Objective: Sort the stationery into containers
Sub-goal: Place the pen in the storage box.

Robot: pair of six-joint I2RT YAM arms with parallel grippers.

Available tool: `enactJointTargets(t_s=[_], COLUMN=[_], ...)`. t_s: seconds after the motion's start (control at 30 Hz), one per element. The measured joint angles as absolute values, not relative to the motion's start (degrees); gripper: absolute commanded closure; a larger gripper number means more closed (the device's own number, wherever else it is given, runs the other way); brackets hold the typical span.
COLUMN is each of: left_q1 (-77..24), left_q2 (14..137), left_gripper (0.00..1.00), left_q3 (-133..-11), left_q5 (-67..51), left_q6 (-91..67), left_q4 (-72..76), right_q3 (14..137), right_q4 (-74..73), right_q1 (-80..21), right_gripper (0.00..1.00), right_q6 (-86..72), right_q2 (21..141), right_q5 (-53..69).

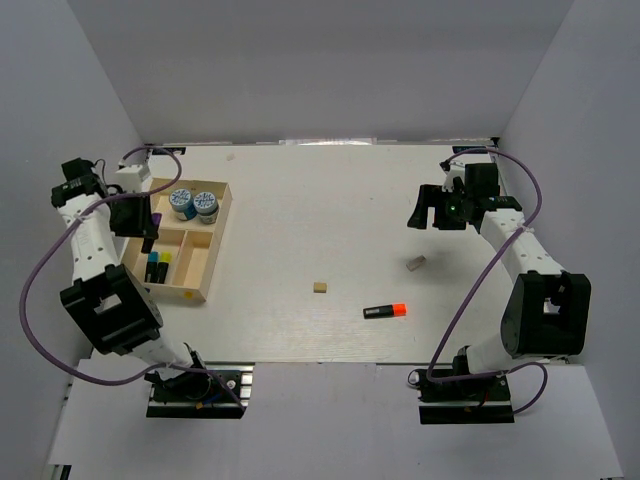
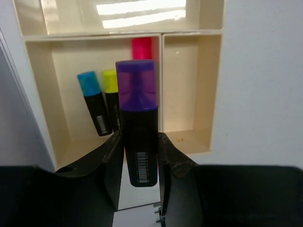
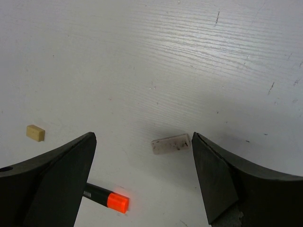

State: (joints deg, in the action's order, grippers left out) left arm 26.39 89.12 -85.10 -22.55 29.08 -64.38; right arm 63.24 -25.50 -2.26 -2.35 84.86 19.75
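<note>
— Which step is in hand?
— By the left tool (image 2: 139,151) the purple-capped highlighter (image 2: 136,85) is pinched above the tray (image 2: 160,80), over the blue-capped highlighter (image 2: 93,106) and yellow-capped highlighter (image 2: 111,94). A release clear of the dividing wall seems called for.
— And elsewhere?
— On the worktop (image 3: 142,56) the orange-capped highlighter (image 3: 111,199), tan eraser (image 3: 35,133) and grey eraser (image 3: 170,144) are unsorted; the right tool (image 3: 143,137) is spread above the last.

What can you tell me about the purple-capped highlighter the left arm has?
The purple highlighter is short: a translucent purple cap on a glossy black body with a white barcode label. The left gripper clamps its lower body between two black fingers, cap pointing up in the wrist camera's view. It is held over the light-wood tray, near the compartment holding the blue-capped highlighter and yellow-capped highlighter, and seems to touch only the fingers.
</note>
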Motion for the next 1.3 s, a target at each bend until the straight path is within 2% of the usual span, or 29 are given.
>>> enactJointTargets(t_s=[0.3, 0.63, 0.83, 0.97, 1.0, 1.1, 1.2, 1.3], left_q1=[37.1, 37.5, 37.1, 36.6, 36.6, 36.4, 36.4, 36.2], left_q2=[98.5, 97.1, 97.1, 97.1, 97.1, 97.1, 97.1, 97.1], left_gripper=[1.0, 0.99, 0.76, 0.57, 0.48, 0.36, 0.26, 0.26], left_q3=[-87.1, -81.8, -78.1, -77.6, -77.6, -77.8, -78.3, -78.9], left_q5=[-22.1, -18.6, -17.1, -16.4, -16.4, -16.4, -16.5, -16.9], left_q6=[38.6, 40.1, 39.9, 39.5, 39.4, 38.9, 38.0, 37.3], left_q4=[-66.2, -59.0, -55.6, -54.4, -54.0, -53.6, -53.5, -53.6], right_q3=[63.2, 64.1, 64.3, 64.4, 64.4, 64.4, 64.4, 64.4], right_q4=[-25.6, -26.1, -26.9, -26.9, -26.9, -26.9, -26.9, -26.9], right_q1=[-2.3, -2.3, -2.3, -2.3, -2.3, -2.3, -2.3, -2.3], right_gripper=[0.14, 0.14, 0.14, 0.14, 0.14, 0.14, 0.14, 0.14], right_q6=[-2.1, -1.9, -1.9, -1.9, -1.9, -1.9, -1.9, -1.9], right_q2=[84.9, 85.6, 85.9, 86.1, 86.3, 86.7, 86.7, 86.7], right_q5=[20.1, 21.2, 21.2, 21.6, 21.6, 21.7, 21.8, 21.9])
